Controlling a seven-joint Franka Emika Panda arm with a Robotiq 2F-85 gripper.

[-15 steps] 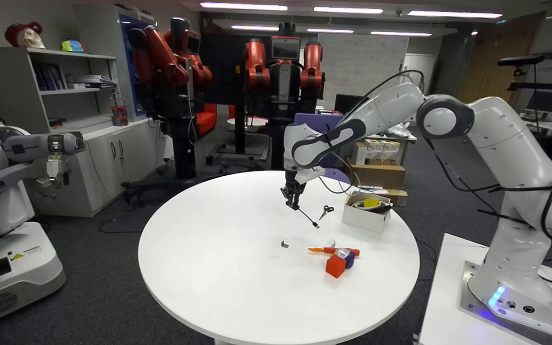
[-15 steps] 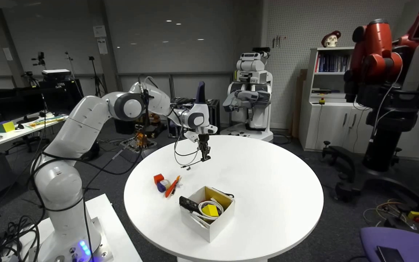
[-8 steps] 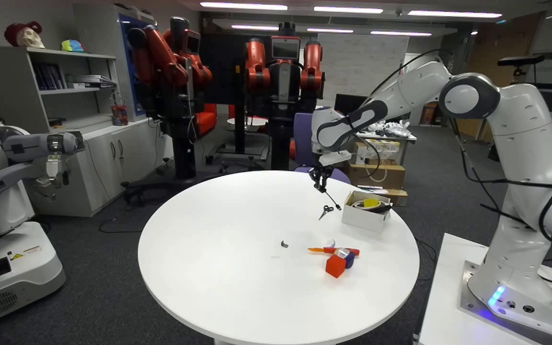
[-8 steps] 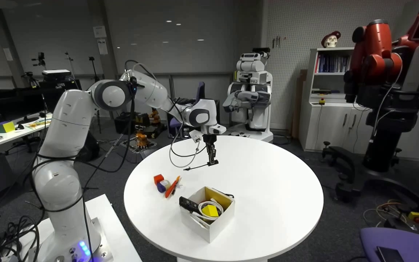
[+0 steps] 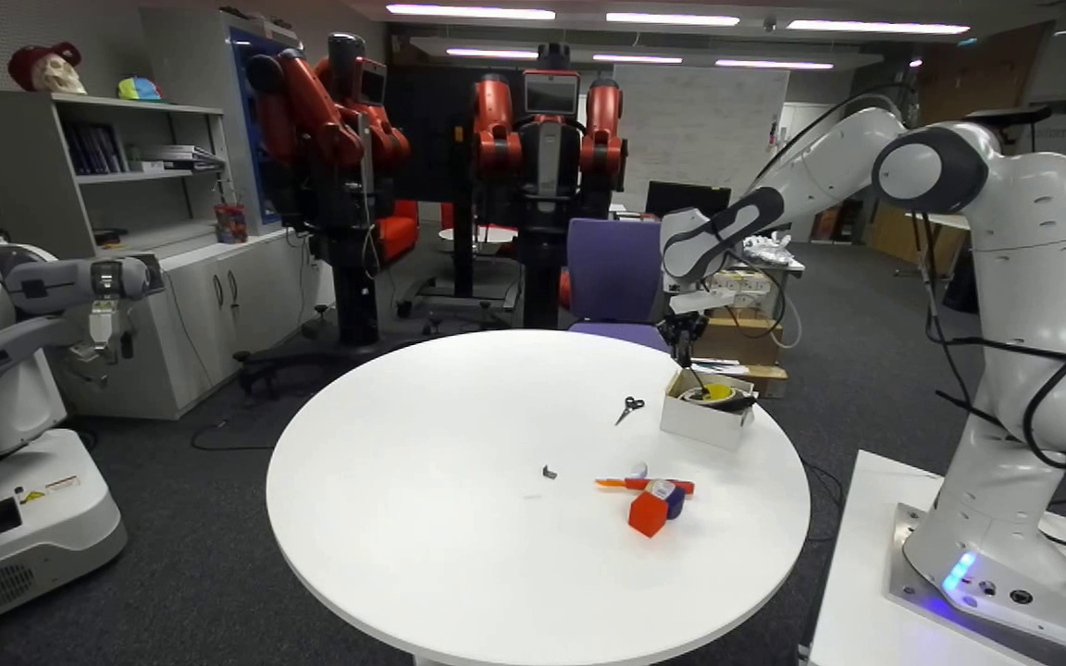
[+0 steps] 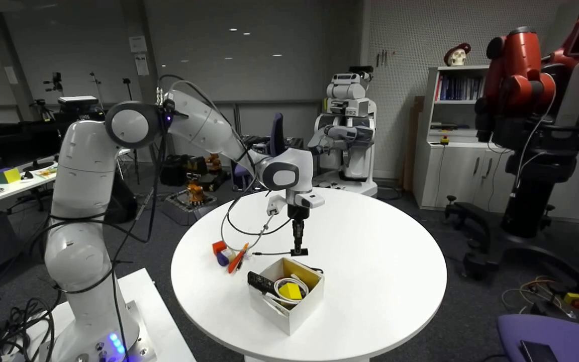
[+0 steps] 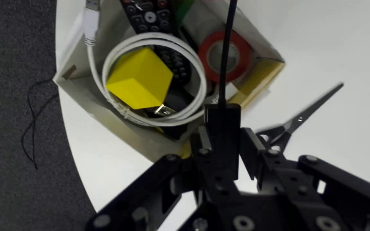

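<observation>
Dark carpet lies beneath the round white table; 2 red robots stand behind it. Against 1 second ago, the gripper has travelled across the table to the open box; scissors unmoved. Arm is bent at a raised elbow, gripper pointing down and clamped on the black block of a thin cable, held aloft near the box rim.
</observation>
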